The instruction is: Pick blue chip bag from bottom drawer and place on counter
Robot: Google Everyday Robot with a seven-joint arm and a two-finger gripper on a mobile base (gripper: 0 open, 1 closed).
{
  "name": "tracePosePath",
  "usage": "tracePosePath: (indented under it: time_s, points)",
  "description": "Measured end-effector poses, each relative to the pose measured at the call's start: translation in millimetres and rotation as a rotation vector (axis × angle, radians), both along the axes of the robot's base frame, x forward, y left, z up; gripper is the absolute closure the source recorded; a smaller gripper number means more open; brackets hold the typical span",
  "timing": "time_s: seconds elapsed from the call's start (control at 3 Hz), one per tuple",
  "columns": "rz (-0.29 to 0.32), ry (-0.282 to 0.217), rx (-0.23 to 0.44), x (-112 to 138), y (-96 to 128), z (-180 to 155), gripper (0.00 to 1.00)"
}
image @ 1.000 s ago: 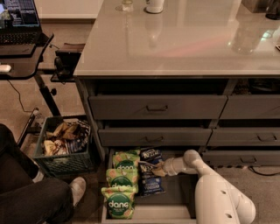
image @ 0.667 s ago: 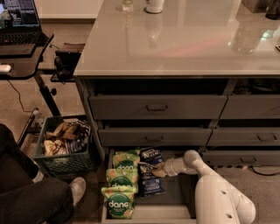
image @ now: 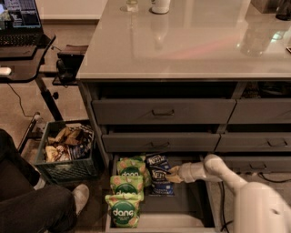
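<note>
3 light-green bags marked "dang" [image: 125,200] lie in a row along the left side of the open bottom drawer [image: 184,205], running from back to front. The nearest one stands at the paler front edge.

Just to their right, dark navy packaging shows white "Kettle" lettering twice and reads as 2 bags. The blue chip bag [image: 160,184] is upright in the drawer, and a second navy bag [image: 156,160] sits just behind it, under the closed fronts.

1 white robot arm [image: 213,166] reaches in from the right. Its pincer [image: 173,174] is low inside the drawer, against the right edge of the blue chip bag. The pincer is clenched.

2 closed drawer fronts [image: 163,111] with small bar handles are stacked above the open drawer. They are topped by the glossy pale-grey counter [image: 182,45], a surface carrying 1 white cup [image: 160,5] and 1 glass [image: 132,5] at its far edge.

At left, 1 dark crate [image: 68,154] of mixed snack packets sits on the floor beside the cabinet. Also at left, 1 laptop [image: 20,13] glows on a black desk [image: 22,52]. Its on-screen writing is too small to read. 1 seated person's leg and pale shoe [image: 82,195] fill the lower left corner.
</note>
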State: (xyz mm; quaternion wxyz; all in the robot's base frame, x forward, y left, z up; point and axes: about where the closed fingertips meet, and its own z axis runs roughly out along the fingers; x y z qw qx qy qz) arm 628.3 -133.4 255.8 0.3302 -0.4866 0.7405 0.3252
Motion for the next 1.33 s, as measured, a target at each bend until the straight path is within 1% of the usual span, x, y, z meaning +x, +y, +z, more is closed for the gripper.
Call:
tracePosePath:
  time_s: [0.33, 0.67, 1.0, 1.33]
  points:
    - [0.019, -0.051, 0.004, -17.0, -2.6, 61.4, 1.00]
    - [0.059, -0.072, 0.003, -36.2, 11.7, 105.0, 1.00]
    - [0.091, -0.104, -0.014, -54.8, 28.7, 140.3, 1.00]
    - [0.091, -0.104, -0.014, -54.8, 28.7, 140.3, 1.00]
